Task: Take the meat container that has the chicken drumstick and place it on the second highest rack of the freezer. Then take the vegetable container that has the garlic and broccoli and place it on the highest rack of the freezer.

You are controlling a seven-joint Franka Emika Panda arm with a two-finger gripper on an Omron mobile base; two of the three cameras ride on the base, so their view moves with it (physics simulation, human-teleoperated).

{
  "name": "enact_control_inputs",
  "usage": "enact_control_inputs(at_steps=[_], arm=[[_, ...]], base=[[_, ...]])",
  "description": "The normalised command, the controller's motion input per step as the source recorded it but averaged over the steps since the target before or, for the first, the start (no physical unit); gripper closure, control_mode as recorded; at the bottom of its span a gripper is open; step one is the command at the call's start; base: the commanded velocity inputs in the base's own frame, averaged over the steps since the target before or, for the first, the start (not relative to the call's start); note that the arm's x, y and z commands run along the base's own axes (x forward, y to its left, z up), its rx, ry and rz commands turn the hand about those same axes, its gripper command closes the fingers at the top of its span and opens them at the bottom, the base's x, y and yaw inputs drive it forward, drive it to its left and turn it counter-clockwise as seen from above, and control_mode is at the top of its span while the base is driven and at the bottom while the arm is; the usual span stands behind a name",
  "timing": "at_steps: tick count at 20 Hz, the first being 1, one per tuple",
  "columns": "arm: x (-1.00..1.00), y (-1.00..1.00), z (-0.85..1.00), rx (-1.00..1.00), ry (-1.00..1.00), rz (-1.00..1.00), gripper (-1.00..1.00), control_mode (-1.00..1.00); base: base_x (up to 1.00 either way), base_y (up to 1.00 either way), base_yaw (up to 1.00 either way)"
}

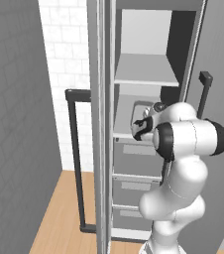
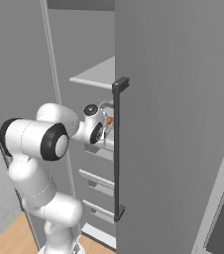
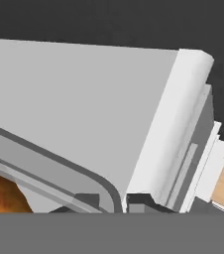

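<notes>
- Gripper (image 1: 140,128) reaches into the freezer (image 1: 148,124); can't tell whether the claw is apart or clamped.
- Meat tray (image 3: 59,173) with drumstick (image 3: 0,196) sits at the second shelf (image 1: 126,116), under the top shelf (image 1: 143,69).
- Step, I judge: placing the meat tray.
- Next: confirm it rests flat, release, back out clear of the door handle (image 2: 117,149).
- Veg tray after.

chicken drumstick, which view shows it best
The hand view: the chicken drumstick is a large orange-brown patch at the lower left, inside its clear meat container, though cut off by the frame edge. The right base view gives just a small orange speck beside the door handle. In the left base view I cannot make it out.
</notes>
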Motion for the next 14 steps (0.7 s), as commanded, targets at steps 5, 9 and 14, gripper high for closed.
enact_control_inputs(at_steps=[5, 9, 14], arm=[[0.43, -0.07, -0.24, 0.00, 0.03, -0.02, 1.00, -1.00], [0.40, -0.03, -0.33, 0.00, 0.05, 0.00, 1.00, -1.00], [0.31, -0.05, -0.32, 0.00, 0.02, 0.00, -1.00, -1.00]], base=[[0.00, 0.00, 0.00], [0.00, 0.00, 0.00], [0.00, 0.00, 0.00]])
